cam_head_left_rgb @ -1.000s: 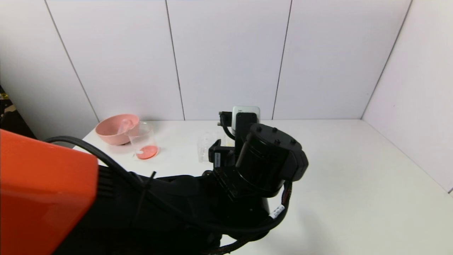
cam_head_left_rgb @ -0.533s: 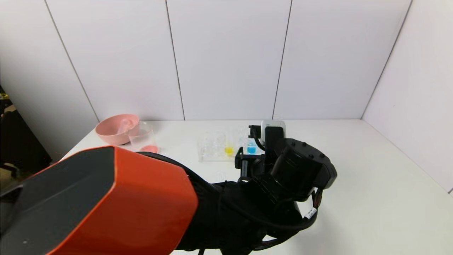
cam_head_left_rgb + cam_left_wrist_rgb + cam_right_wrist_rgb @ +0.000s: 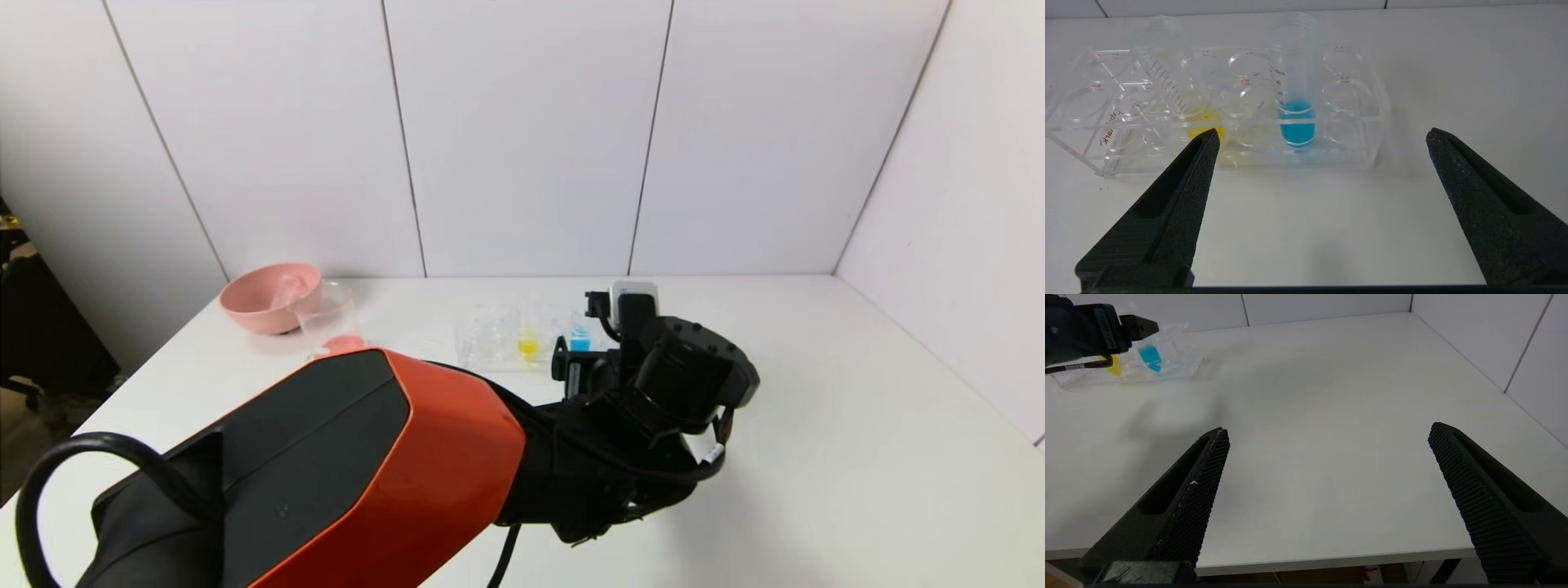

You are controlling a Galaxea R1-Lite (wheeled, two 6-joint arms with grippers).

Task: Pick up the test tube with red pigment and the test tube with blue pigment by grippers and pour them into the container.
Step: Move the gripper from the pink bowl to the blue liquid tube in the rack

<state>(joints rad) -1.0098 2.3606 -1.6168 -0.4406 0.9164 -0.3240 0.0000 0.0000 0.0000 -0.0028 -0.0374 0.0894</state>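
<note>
My left gripper (image 3: 1318, 136) is wide open, low over the white table (image 3: 1306, 220). Just ahead, the test tube with blue pigment (image 3: 1295, 87) stands in the clear rack (image 3: 1359, 134). My right gripper (image 3: 1327, 437) waits wide open, well apart.

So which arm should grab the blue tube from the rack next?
Left. The left gripper is open and faces the test tube with blue pigment, upright in the clear rack. The right gripper hangs open near the table's front edge, far from it.

White table (image 3: 816, 425), items at far edge
Far left: pink bowl (image 3: 265, 296) w/ container (image 3: 328, 320) beside it; clear tube rack (image 3: 498, 343) mid-far.
</note>
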